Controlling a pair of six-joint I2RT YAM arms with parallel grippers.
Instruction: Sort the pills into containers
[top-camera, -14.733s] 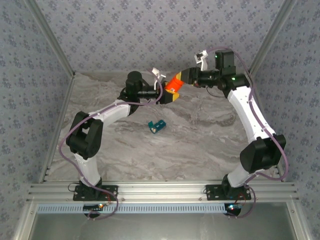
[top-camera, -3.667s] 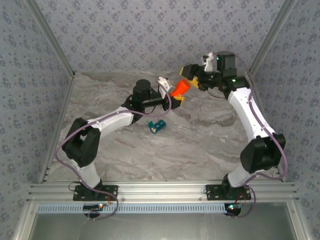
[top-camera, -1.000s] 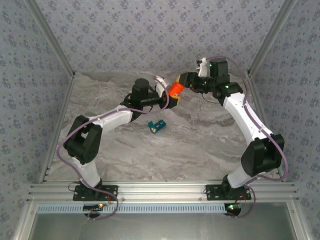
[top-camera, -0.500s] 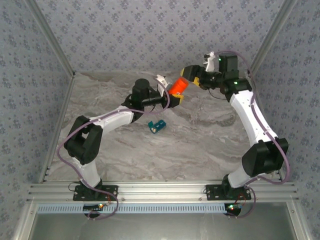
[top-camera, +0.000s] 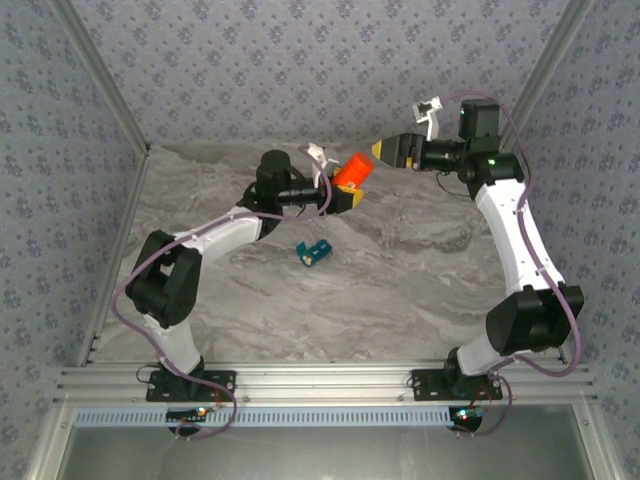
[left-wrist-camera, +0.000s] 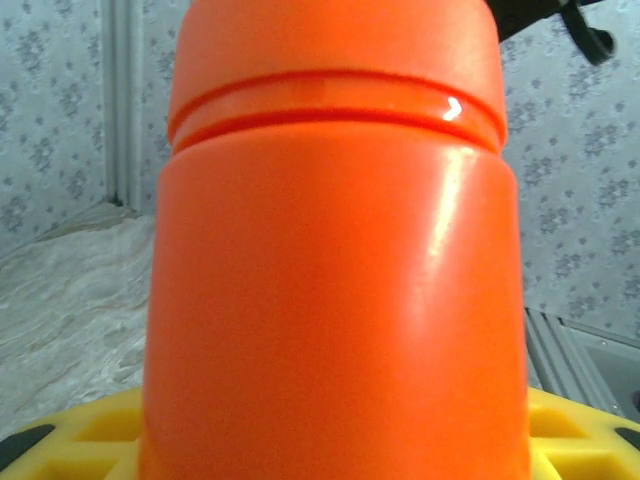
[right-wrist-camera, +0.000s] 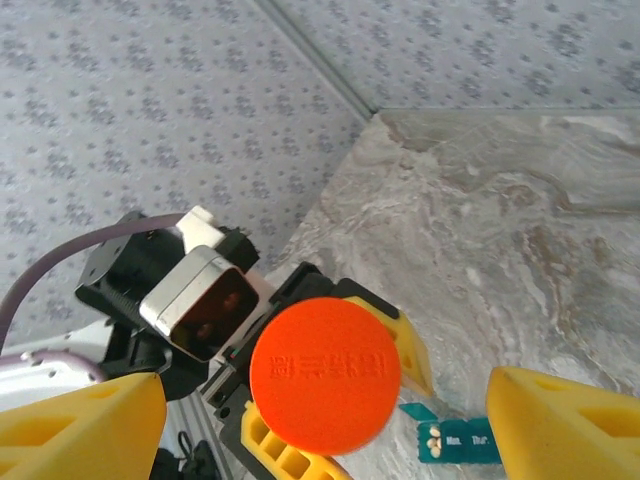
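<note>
My left gripper (top-camera: 343, 186) is shut on an orange bottle (top-camera: 351, 170) and holds it above the back of the table, the round orange cap (right-wrist-camera: 325, 372) still on. The bottle's body (left-wrist-camera: 330, 280) stands between the yellow fingers (left-wrist-camera: 60, 440) in the left wrist view. My right gripper (top-camera: 385, 150) hangs open just right of the cap, apart from it, its yellow fingers (right-wrist-camera: 80, 430) wide on either side. The teal pill box (top-camera: 313, 253) lies on the table below, one lid open with a few white pills (right-wrist-camera: 433, 437) inside.
The grey marbled table (top-camera: 400, 270) is walled at the back and sides by patterned panels (top-camera: 300, 70). An aluminium rail (top-camera: 320, 385) runs along the near edge by the arm bases.
My right gripper has opened off the orange cap and drawn back to the right. The left gripper still holds the bottle, in about the same place.
</note>
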